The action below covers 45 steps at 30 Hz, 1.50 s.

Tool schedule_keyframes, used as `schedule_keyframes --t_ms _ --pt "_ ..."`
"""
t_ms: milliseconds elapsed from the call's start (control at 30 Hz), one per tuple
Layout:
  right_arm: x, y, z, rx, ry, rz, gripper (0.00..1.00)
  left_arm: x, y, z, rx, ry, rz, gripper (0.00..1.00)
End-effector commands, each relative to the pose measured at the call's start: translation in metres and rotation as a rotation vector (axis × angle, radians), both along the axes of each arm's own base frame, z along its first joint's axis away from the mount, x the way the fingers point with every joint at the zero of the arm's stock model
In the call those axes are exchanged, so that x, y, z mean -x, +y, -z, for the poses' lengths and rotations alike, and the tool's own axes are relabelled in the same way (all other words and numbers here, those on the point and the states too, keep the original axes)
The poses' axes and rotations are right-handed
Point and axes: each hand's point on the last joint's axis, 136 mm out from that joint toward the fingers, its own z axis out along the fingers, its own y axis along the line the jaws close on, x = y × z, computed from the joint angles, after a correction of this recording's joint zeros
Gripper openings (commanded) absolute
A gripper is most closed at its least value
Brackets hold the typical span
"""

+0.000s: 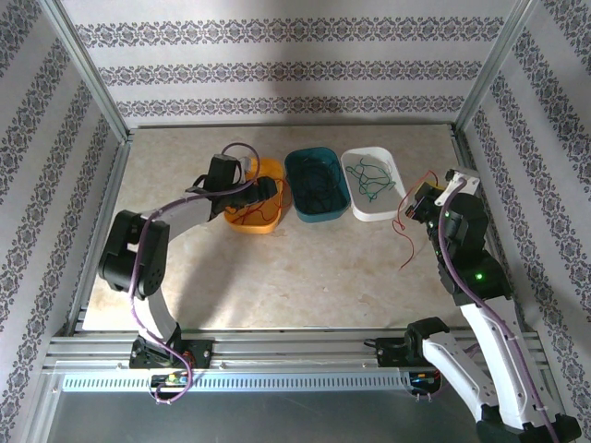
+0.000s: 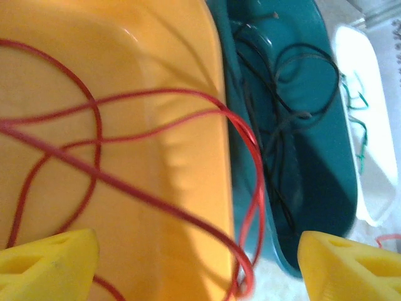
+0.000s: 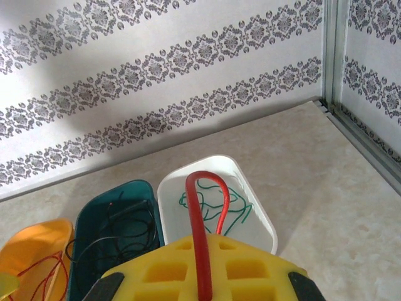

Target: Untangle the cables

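Observation:
Three trays stand in a row. The orange tray [image 1: 257, 229] holds loose red cables [image 2: 156, 95], the teal tray [image 1: 317, 150] black cables [image 2: 282, 125], the white tray [image 1: 369, 218] a green cable [image 3: 235, 207]. My left gripper [image 1: 268, 196] hovers open over the orange tray's right side, its yellow fingers [image 2: 50, 263] wide apart, with red loops running loose between them. My right gripper [image 1: 413, 210] stands right of the white tray, shut on one red cable [image 3: 202, 207]. That cable loops above the fingers, and its tail [image 1: 406, 245] hangs down to the table.
Metal frame posts and patterned walls close in the table [image 1: 305, 268] on three sides. A bare stretch of tabletop lies between the trays and the arm bases. The right arm's upright links [image 1: 471, 268] stand near the right wall.

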Motion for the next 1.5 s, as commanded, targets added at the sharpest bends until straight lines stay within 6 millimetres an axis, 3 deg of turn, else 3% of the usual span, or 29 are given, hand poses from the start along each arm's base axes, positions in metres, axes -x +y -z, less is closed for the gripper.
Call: schedule_keyframes --t_ms 0,167,267,367,467,600,900,1067,1167,1200,1267,1367,1467 --pt "0.004 -0.004 -0.001 0.008 -0.01 0.012 0.0 -0.02 -0.002 -0.005 -0.01 -0.044 -0.06 0.75" --pt "0.006 -0.006 0.0 0.013 -0.007 0.017 0.0 -0.024 -0.009 -0.009 -0.02 -0.077 -0.044 0.34" --pt "0.006 -0.005 0.001 0.013 -0.003 0.015 0.0 -0.022 -0.01 -0.021 -0.08 -0.102 -0.021 0.19" --pt "0.003 -0.004 0.003 0.008 0.0 0.01 0.0 -0.018 -0.01 -0.036 -0.187 -0.13 0.008 0.1" --pt "0.002 -0.002 0.004 0.0 0.002 0.005 0.0 -0.013 -0.006 -0.049 -0.306 -0.136 0.049 0.06" --pt "0.0 -0.001 0.005 -0.002 0.005 -0.001 0.0 -0.009 0.005 -0.049 -0.462 -0.086 0.125 0.0" --pt "0.001 -0.002 0.0 0.019 -0.003 -0.003 0.0 0.004 0.029 -0.001 -0.884 0.029 0.377 0.0" --pt "0.0 -0.001 -0.001 0.02 -0.003 -0.008 0.0 0.012 0.019 0.025 -0.896 0.082 0.481 0.0" --pt "0.001 -0.001 -0.003 0.021 -0.006 -0.007 0.0 0.009 0.019 0.03 -0.899 0.099 0.467 0.0" --pt "0.001 -0.001 -0.003 0.023 -0.005 -0.005 0.0 0.006 0.02 0.029 -0.903 0.094 0.453 0.02" --pt "0.001 -0.002 -0.003 0.025 -0.007 -0.005 0.0 -0.001 0.019 0.019 -0.904 0.06 0.422 0.39" --pt "0.001 -0.002 -0.002 0.029 -0.003 -0.008 0.0 -0.013 0.014 -0.008 -0.88 -0.018 0.375 0.7" --pt "0.001 -0.001 -0.001 0.026 0.0 -0.007 0.0 -0.02 0.006 -0.042 -0.827 -0.102 0.338 0.78"
